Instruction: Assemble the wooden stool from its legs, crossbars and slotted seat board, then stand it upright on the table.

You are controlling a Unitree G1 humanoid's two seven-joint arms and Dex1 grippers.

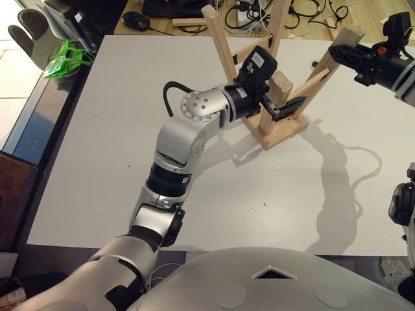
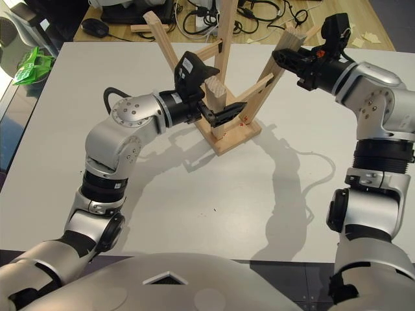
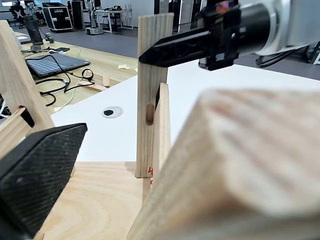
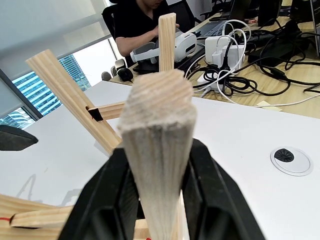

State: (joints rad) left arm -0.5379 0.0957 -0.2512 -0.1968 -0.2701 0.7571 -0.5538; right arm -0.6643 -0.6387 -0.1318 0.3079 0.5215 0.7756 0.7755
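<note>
Both arms wear smooth, rounded silver-grey shells broken by black bands at the joints. The left arm [image 1: 175, 149] has a round silver cap [image 1: 198, 105] at its elbow, ringed with small dark screws, and a black cable [image 1: 170, 91] loops out beside it. Its wrist turns black and carries a boxy black module [image 1: 258, 63] with a pale label. The left gripper [image 1: 285, 109] is black. The right arm [image 2: 373, 103] has the same silver casing, with a black disc [image 2: 334, 210] on its side. The right gripper [image 2: 285, 58] is black with a small red mark, and its fingers [image 4: 107, 195] are broad, smooth and tapering.
</note>
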